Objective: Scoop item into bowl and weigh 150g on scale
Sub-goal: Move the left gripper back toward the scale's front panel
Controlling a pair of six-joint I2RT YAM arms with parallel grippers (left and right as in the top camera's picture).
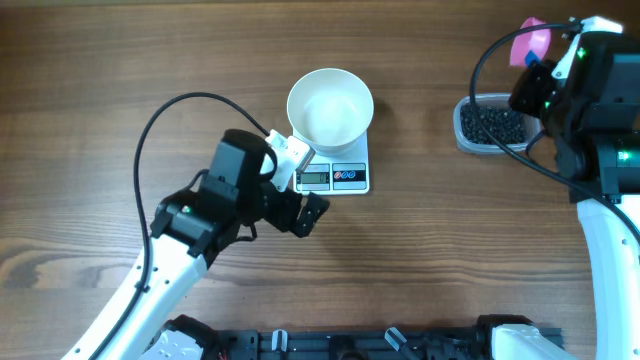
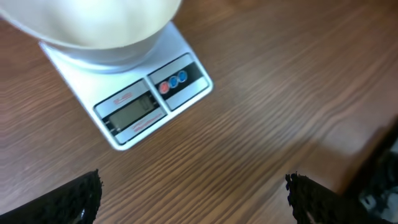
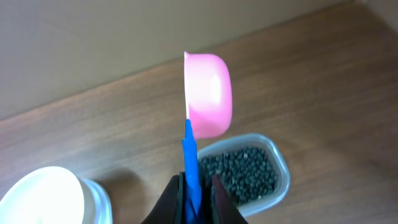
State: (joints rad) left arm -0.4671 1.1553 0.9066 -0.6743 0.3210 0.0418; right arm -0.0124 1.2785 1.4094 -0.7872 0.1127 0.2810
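The white bowl (image 1: 330, 107) sits on the scale (image 1: 336, 177), and nothing shows inside it. The item, small black beads (image 1: 492, 123), fills a clear tub at the right. My left gripper (image 1: 300, 190) is open and holds nothing, just beside the scale's display edge. In the left wrist view the scale (image 2: 134, 102) and bowl (image 2: 93, 31) lie ahead of my left gripper (image 2: 193, 199), with bare wood between its fingers. My right gripper (image 3: 194, 199) is shut on the blue handle (image 3: 190, 162) of a pink scoop (image 3: 210, 93), which is raised on edge above the beads (image 3: 242, 171).
The clear tub (image 1: 462, 128) stands right of the scale, with a gap of bare wood between them. The right arm (image 1: 600, 110) rises over the tub's far side. A black rail (image 1: 350, 342) runs along the table's front edge.
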